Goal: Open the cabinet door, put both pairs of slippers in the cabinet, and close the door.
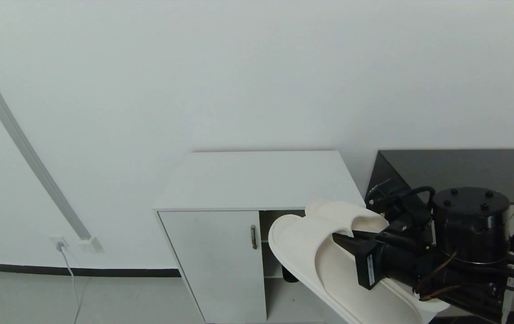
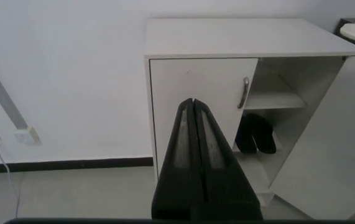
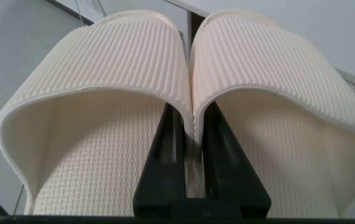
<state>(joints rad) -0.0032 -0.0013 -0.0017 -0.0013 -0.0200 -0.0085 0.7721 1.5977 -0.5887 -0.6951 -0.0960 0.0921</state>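
- right hand (image 3: 189, 165): clamped narrow on the two touching inner side walls of the pair of cream ribbed open-back slippers (image 3: 102, 87), one black finger inside each slipper
- same cream pair (image 1: 302, 252) held side by side in the air, toe ends toward the cabinet, just in front of its open right half
- left hand (image 2: 193, 112): black fingers pressed together, nothing between them, hanging in front of the shut left door
- white box-shaped board cabinet (image 1: 257, 180) against the white wall: left door (image 1: 214, 261) shut, small metal handle (image 1: 253, 237) at its inner edge; right half open, shelves showing
- pair of dark slippers (image 2: 256, 134) inside the open half, on the shelf below the top one
- dark tabletop (image 1: 464, 171) just beside the cabinet, on the right
- wall socket with grey cable (image 1: 60, 245) low on the wall, well left of the cabinet
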